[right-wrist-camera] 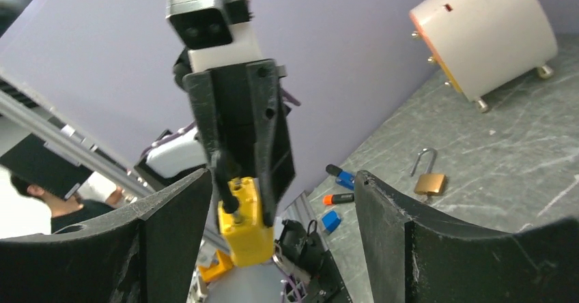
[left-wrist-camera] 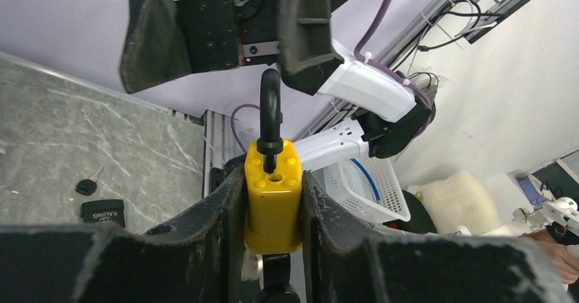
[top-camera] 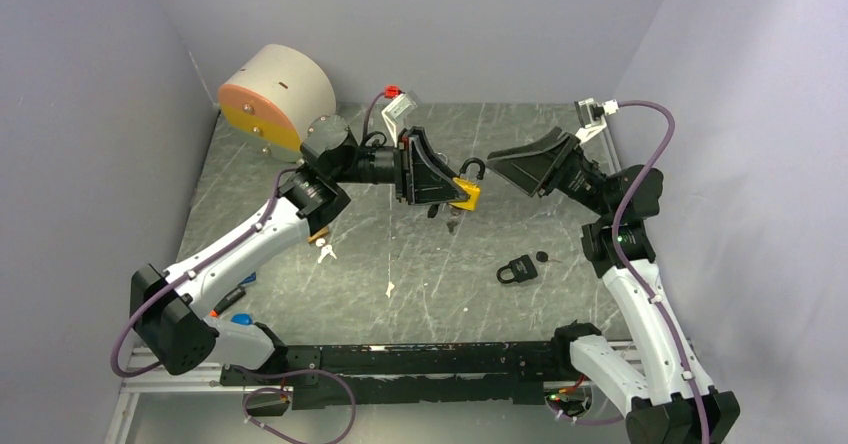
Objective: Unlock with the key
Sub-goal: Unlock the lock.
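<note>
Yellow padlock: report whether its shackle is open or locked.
Open. The yellow padlock, clamped in the left gripper, shows an empty hole on top, with the shackle lifted clear of it.

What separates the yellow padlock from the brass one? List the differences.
Colour: the yellow padlock has a bright yellow body; the brass padlock is dull gold. Support: the yellow one is clamped in the left gripper, off the table; the brass one lies loose on the table. Shackle: the yellow one's is black, the brass one's silvery. Shared: both shackles stand open.
</note>
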{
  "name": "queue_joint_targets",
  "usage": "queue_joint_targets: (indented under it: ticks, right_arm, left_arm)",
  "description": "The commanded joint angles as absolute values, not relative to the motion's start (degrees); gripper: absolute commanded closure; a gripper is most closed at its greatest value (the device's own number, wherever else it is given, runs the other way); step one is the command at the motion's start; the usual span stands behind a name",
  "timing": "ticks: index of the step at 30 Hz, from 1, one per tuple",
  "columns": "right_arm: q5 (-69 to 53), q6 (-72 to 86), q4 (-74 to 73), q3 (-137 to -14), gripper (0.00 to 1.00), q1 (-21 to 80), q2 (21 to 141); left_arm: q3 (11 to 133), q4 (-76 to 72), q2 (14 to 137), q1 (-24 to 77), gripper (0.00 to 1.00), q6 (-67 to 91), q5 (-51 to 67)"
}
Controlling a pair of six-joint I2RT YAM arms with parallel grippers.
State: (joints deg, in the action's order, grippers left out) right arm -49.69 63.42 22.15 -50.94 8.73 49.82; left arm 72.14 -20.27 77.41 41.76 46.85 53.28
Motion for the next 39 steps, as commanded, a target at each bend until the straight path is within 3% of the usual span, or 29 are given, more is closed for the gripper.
queue_joint_targets:
  ticks: [1, 7, 18, 21, 26, 30, 35, 37, 39]
  right_arm:
    - [-53.79, 64.79, 30.51, -53.42, 0.21, 10.05, 49.46]
    - [-54.3, 62.27, 26.94, -55.72, 0.25, 12.48, 50.41]
    - [-48.11, 46.64, -1.53, -65.21, 0.74, 16.03, 55.66]
    - [-45.71, 42.49, -7.47, -66.49, 0.74, 17.58, 56.47]
    - [-46.12, 41.6, -8.31, -65.39, 0.6, 18.84, 56.86]
    - [-42.69, 41.0, -13.95, -66.4, 0.8, 19.06, 57.74]
    - [-26.55, 41.12, -31.32, -69.93, 0.97, 19.33, 61.54]
    - [-20.45, 40.4, -36.62, -71.06, 0.97, 21.34, 65.03]
    - [-16.26, 40.17, -38.44, -70.69, 0.9, 23.15, 67.72]
  left_arm:
    - [75.36, -24.46, 77.4, 41.95, 0.97, 47.9, 54.37]
    - [75.32, -26.38, 78.53, 41.93, 0.98, 49.13, 55.13]
    - [76.87, -16.69, 77.16, 42.07, 0.97, 42.07, 52.46]
    - [77.56, -12.31, 76.58, 42.08, 0.98, 39.18, 51.52]
    - [77.57, -11.05, 76.53, 42.09, 0.97, 38.65, 51.5]
    - [78.45, -7.62, 76.12, 42.04, 0.97, 36.06, 49.95]
    - [78.72, 2.26, 73.76, 42.06, 0.98, 25.63, 45.89]
    - [79.08, 9.85, 73.53, 42.1, 0.97, 18.76, 41.92]
    - [79.17, 16.23, 73.71, 42.24, 0.97, 12.83, 37.49]
